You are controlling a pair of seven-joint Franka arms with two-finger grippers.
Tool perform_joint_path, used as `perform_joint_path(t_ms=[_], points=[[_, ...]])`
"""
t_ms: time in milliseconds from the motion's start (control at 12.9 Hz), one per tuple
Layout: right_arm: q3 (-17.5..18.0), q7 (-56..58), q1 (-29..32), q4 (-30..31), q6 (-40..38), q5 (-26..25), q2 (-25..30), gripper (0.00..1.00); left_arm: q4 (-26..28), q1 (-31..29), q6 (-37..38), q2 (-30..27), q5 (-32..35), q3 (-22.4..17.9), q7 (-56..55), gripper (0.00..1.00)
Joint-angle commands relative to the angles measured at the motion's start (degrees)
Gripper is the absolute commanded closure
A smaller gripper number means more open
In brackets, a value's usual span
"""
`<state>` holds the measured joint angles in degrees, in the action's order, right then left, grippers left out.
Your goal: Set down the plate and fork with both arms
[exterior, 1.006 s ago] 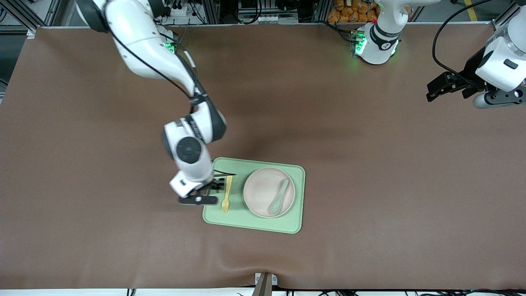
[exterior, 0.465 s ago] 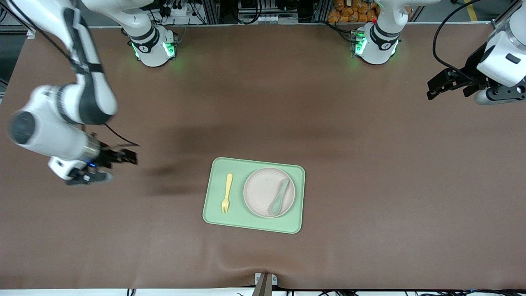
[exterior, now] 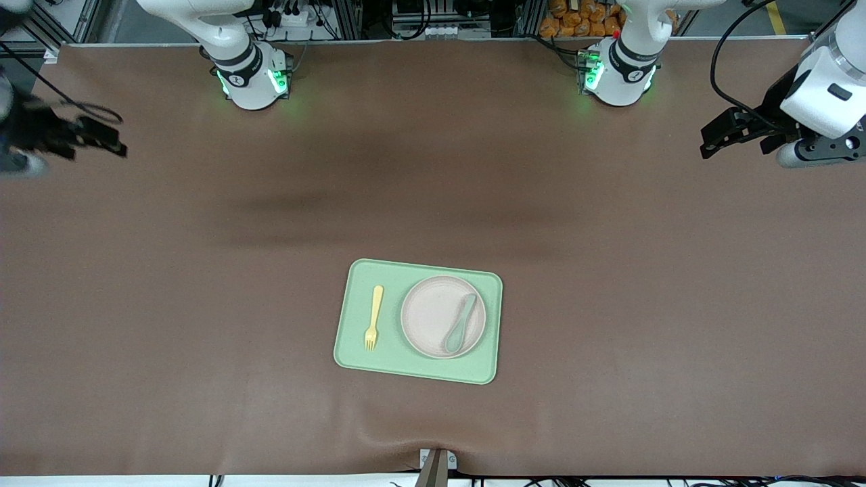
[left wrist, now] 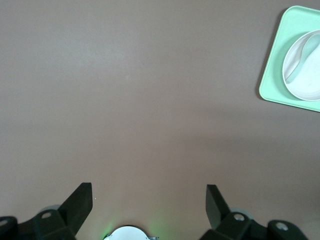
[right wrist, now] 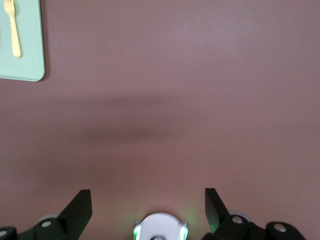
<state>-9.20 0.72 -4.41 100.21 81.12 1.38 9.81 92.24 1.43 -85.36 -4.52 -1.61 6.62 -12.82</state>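
The pale beige plate (exterior: pixel 426 318) lies on the light-green tray (exterior: pixel 419 370) in the middle of the table. The yellow fork (exterior: pixel 373 316) lies on the tray beside the plate, toward the right arm's end. My right gripper (exterior: pixel 108 138) is open and empty, over bare table at the right arm's end. My left gripper (exterior: pixel 710 142) is open and empty, over the left arm's end. The right wrist view shows the open right gripper (right wrist: pixel 148 202), the fork (right wrist: pixel 12 27) and a tray corner (right wrist: pixel 31 55). The left wrist view shows the open left gripper (left wrist: pixel 149 200), the plate (left wrist: pixel 310 82) and the tray (left wrist: pixel 274 80).
A grey-green spoon (exterior: pixel 461 323) lies in the plate; it also shows in the left wrist view (left wrist: pixel 300 62). The brown table cover (exterior: pixel 609 284) stretches around the tray. The arm bases (exterior: pixel 250 74) stand lit green along the table's edge farthest from the front camera.
My right gripper left the fork lying on the tray and swung away to the right arm's end of the table. The left arm has hardly moved.
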Motion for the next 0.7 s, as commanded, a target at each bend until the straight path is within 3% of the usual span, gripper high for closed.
perform_joint_path(t_ms=[0,619], points=[[1.20,-4.23,0.72,-5.54,-2.99,-2.51,-2.51,0.00,-1.27,-0.28,1.07,-0.49,0.64,0.32,0.43,0.00],[1.12,-2.74,0.72,-5.90,-2.11,-2.87,-2.86,0.00,-3.91,-0.11,1.07,0.12,1.78,0.32,0.16,0.00]])
